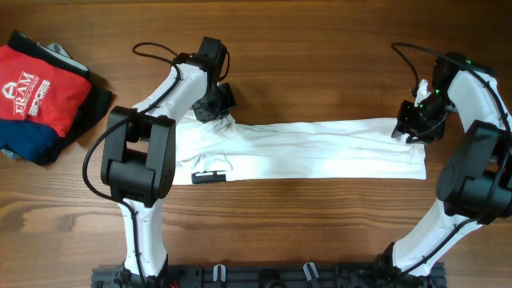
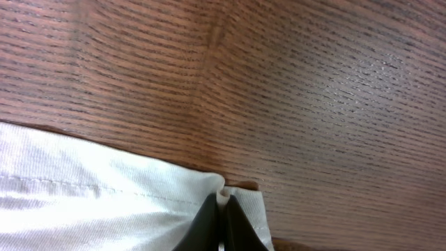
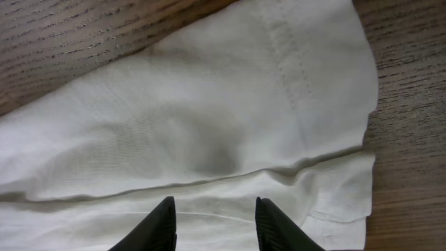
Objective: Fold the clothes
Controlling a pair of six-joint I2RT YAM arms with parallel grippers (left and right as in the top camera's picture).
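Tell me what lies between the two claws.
Only the shirt: it lies as a long white band running from the left claw to the right claw. The overhead view shows this.

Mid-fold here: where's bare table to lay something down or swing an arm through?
Two bare patches: the far strip of table beyond the white shirt, between the left gripper and right gripper; and the near strip in front of the shirt, between left arm and right arm. Crowded: the far-left corner, with the red and navy pile.
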